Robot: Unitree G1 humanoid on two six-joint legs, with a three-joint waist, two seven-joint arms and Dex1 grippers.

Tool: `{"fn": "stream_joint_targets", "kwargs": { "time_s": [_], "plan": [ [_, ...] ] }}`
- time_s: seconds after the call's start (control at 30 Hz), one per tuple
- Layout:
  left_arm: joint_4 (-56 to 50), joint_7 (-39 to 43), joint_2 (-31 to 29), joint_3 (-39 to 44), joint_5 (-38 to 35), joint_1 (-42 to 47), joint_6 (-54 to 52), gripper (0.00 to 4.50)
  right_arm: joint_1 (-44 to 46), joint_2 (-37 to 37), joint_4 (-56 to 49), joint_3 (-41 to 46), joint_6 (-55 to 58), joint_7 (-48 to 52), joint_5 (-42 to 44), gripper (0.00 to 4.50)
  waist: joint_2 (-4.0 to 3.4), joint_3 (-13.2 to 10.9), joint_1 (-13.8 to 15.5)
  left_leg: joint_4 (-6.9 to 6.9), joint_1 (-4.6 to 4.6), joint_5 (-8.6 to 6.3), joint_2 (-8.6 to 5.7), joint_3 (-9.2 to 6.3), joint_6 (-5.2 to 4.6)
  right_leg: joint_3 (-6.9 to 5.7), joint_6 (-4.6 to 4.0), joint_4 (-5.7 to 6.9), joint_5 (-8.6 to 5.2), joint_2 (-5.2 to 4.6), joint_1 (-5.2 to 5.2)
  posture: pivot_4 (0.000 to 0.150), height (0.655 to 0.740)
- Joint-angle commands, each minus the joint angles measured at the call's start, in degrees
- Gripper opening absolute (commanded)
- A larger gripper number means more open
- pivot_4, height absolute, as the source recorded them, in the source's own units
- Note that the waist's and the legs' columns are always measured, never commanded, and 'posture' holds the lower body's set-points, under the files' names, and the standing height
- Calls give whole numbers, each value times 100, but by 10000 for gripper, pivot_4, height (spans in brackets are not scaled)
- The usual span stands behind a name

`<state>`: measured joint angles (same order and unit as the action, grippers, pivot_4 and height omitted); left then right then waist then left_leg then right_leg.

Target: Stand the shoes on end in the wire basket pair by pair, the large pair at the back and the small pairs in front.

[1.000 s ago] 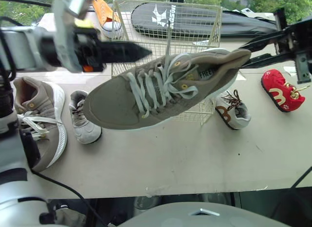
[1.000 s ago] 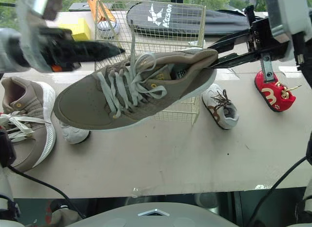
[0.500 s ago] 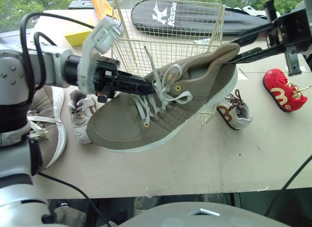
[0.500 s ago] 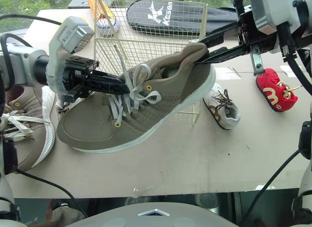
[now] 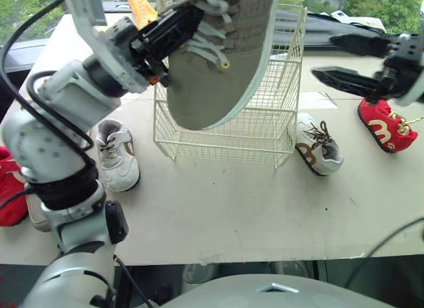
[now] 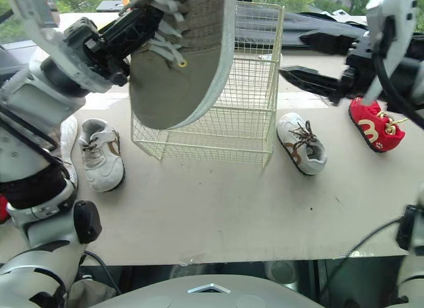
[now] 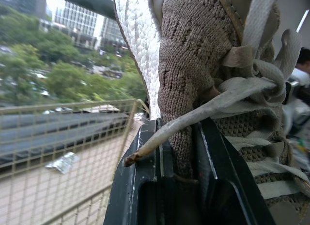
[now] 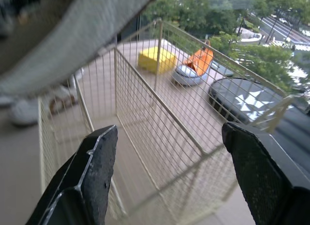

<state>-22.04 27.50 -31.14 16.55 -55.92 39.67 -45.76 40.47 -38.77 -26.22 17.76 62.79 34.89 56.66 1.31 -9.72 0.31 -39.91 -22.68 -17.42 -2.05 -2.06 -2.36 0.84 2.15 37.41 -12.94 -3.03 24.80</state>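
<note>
My left gripper (image 5: pixel 180 22) is shut on the large taupe shoe (image 5: pixel 215 69), pinching its knit upper (image 7: pixel 181 138) beside the laces. The shoe hangs toe down, above the front left part of the wire basket (image 5: pixel 265 132), which has nothing in it. My right gripper (image 5: pixel 323 55) is open and holds nothing, to the right of the basket and above the table. A small white shoe (image 5: pixel 117 155) lies left of the basket and its mate (image 5: pixel 317 144) lies to the right. A small red shoe (image 5: pixel 382 126) lies at the far right.
An orange shoe (image 5: pixel 140 6) and a black bag (image 5: pixel 331 26) lie behind the basket, with a yellow block (image 8: pixel 156 59) nearby. A red item (image 5: pixel 10 189) sits at the left edge. The other taupe shoe's white sole (image 6: pixel 68 139) peeks from behind my left arm.
My left gripper closed on the large shoe's upper, lifted it and turned it toe down over the basket. My right gripper let go of the heel, opened and drew back right.
</note>
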Motion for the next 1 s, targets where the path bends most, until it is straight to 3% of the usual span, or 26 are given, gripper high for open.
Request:
{"fn": "stream_joint_targets", "kwargs": {
  "time_s": [0.03,0.23,0.33,0.47,0.5,0.53,0.6,0.67,0.73,0.87,1.0],
  "plan": [
    [-443,404,31,-554,1118,-185,1240,2511,468,686,-154,20,425,-1490,818,33542,-2,-1,-5,-2,0,1,-2,2,1,1,-1,5,0,0,1,1500,7400],
    [-384,844,74,-1076,2080,-318,2273,2509,981,1449,414,-95,437,-2662,1582,33542,-2,-1,24,-4,-6,1,-6,4,-1,-1,-1,2,0,4,5,1500,7400],
    [-370,775,223,-1065,2118,-274,2341,2506,994,1499,479,-334,483,-2741,1573,25662,-2,-1,28,-4,-7,1,-6,4,-2,-2,-1,3,0,6,5,1500,7400],
    [-422,787,222,-982,1974,-320,2145,2505,1062,1424,441,-510,432,-2736,1501,8944,-1,-1,19,-5,-9,0,-6,4,-4,-6,0,3,0,6,5,1500,7400],
    [-459,873,214,-933,1828,-365,2100,2505,1077,1411,449,-524,379,-2713,1460,6511,-2,-1,12,-5,-9,0,-6,4,-4,-6,0,4,0,7,5,1500,7400],
    [-426,629,278,-691,1415,-345,1784,10505,1107,1389,455,-539,302,-2672,1377,3375,-2,-1,7,-5,-8,0,-5,4,-4,-6,0,6,0,8,5,1500,7400],
    [-379,234,218,-313,608,-376,999,14301,1161,1323,477,-532,116,-2547,1208,2153,-1,-1,-28,-8,-7,0,-4,4,-4,-6,0,11,0,8,6,1500,7400],
    [-432,51,-30,62,-392,-630,281,25631,1272,1209,618,-432,-66,-2422,1077,1272,-1,-1,-83,-15,-8,0,-1,1,-5,-5,1,19,0,9,7,1500,7400],
    [-479,29,-370,431,-1187,-970,-170,32618,1444,1085,856,-228,-258,-2279,1058,1262,-1,-1,-124,-17,-8,0,0,1,-5,-4,1,23,0,10,8,1500,7400],
    [-704,-216,-965,1009,-2079,-1498,-490,34346,1903,605,1504,39,-604,-1778,828,765,-2,-5,-119,-20,-6,0,0,2,-5,-8,1,28,0,15,9,1500,7400],
    [-1579,-403,-1262,1111,-2268,-2242,-424,34346,2475,203,2233,-277,-1582,-1090,-219,742,1,-7,-103,-19,-6,-1,-1,4,-6,-8,0,18,-1,13,7,1500,7400]
  ]
}}
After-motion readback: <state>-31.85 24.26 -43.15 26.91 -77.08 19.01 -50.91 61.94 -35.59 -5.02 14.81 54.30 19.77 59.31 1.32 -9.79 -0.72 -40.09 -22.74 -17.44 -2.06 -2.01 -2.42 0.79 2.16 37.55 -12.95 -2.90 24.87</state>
